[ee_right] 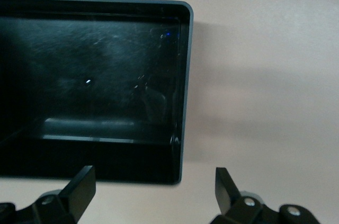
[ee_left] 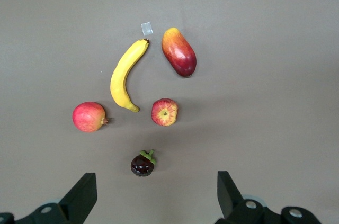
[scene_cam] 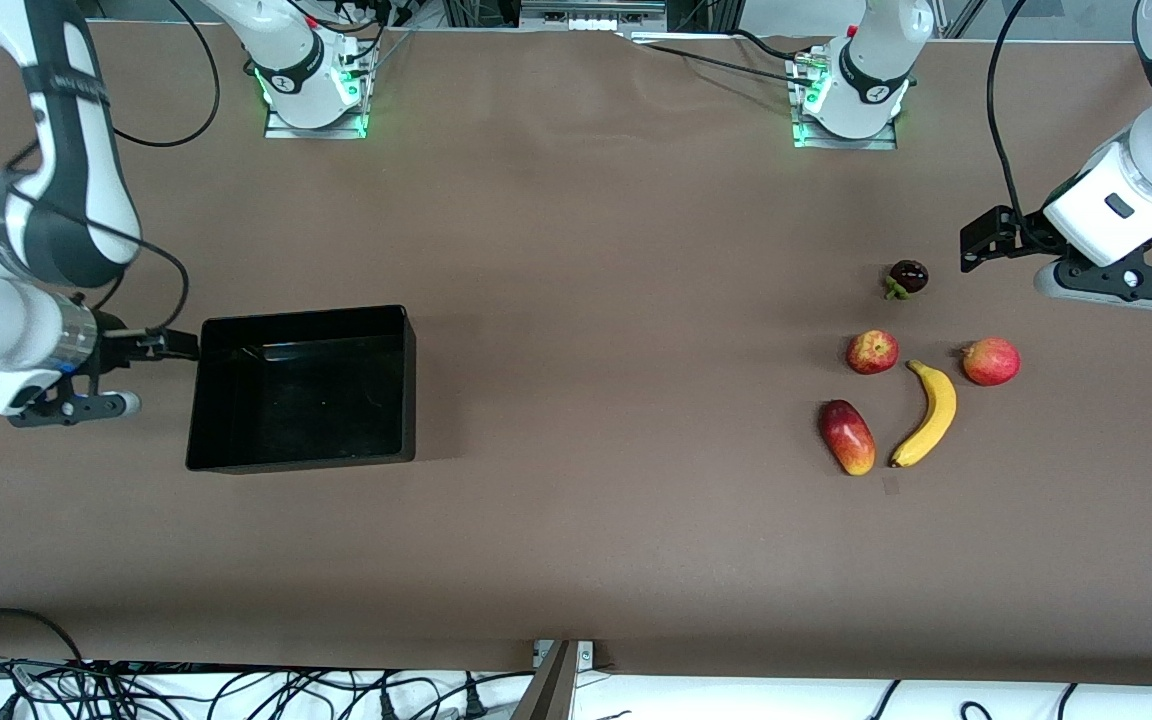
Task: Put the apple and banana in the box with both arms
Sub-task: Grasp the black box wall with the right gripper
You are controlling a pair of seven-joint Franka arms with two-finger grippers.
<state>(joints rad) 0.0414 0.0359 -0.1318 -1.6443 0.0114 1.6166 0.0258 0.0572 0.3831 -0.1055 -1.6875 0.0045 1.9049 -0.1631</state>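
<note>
The apple [scene_cam: 872, 352] lies beside the banana [scene_cam: 926, 412] toward the left arm's end of the table. Both also show in the left wrist view, the apple [ee_left: 164, 112] and the banana [ee_left: 126, 75]. My left gripper [scene_cam: 981, 240] is open and empty, up over the table beside the fruit group; its jaws [ee_left: 156, 192] stand wide apart. The black box [scene_cam: 301, 314] is empty toward the right arm's end. My right gripper [scene_cam: 171, 345] is open and empty just outside the box's end wall [ee_right: 183, 91], its own midpoint [ee_right: 153, 187] over bare table.
A pinkish-red round fruit [scene_cam: 991, 361] lies beside the banana. A red-yellow mango-like fruit [scene_cam: 847, 437] lies nearer to the front camera than the apple. A dark mangosteen [scene_cam: 908, 277] lies farther than the apple. A small tape scrap [scene_cam: 890, 485] sits by the banana's tip.
</note>
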